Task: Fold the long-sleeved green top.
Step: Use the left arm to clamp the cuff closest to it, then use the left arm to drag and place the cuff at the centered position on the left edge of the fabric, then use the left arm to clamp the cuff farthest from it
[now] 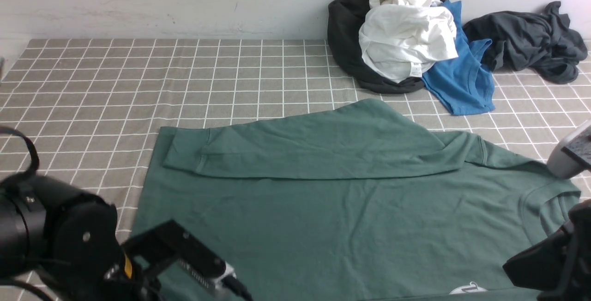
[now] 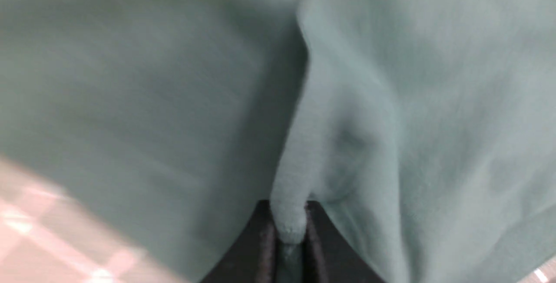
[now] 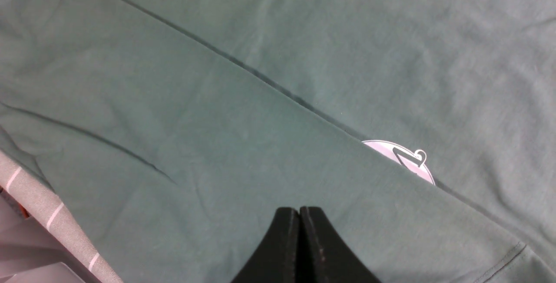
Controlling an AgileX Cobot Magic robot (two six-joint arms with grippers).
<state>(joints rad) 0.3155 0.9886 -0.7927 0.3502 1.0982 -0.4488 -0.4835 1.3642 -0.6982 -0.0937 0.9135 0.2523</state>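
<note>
so past the left claw [image 2: 290,239] there's this surface [image 1: 124,84] covered in a grayish-brown cloth with a white grid pattern. it runs up to a plain whitish wall [image 1: 184,1], straight ahead of both claws, and that wall's got some faint scuffs and dark specks on it. light on the wall looks pretty soft and even. in the left claw's close-up the grid cloth comes out kinda pinkish and blurry, white lines almost glowing.

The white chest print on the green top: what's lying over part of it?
A folded-over sleeve of the green long-sleeved top covers part of the white chest print; the hidden part cannot be seen.
</note>
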